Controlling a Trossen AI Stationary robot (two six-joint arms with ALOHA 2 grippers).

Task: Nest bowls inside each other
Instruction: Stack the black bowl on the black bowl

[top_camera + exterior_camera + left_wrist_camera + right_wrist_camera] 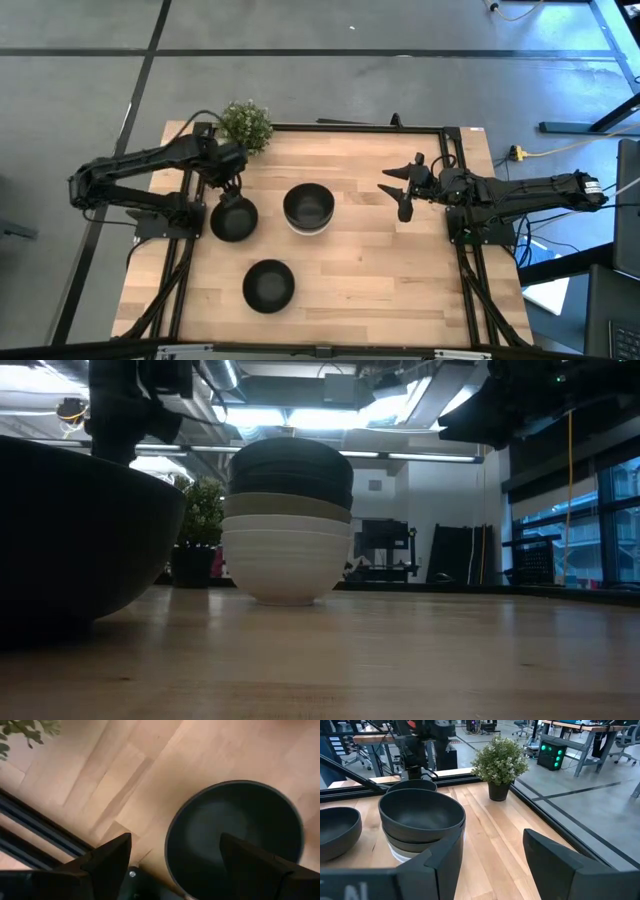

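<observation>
Nearest the low camera sits a black bowl [268, 285] alone at the table's front, matte and empty. Beyond it the left gripper [233, 192] hovers over a second black bowl [235, 837], fingers spread wide around its rim and gripping nothing yet; I'd say it should drop straight, pinch one wall firmly, and lift level. Centre table, the stack [287, 520] shows white at the base, grey-olive next, black on top. Out at the right edge, the right gripper [402, 186] waits, open and empty. Farthest back stands the plant [245, 124].
</observation>
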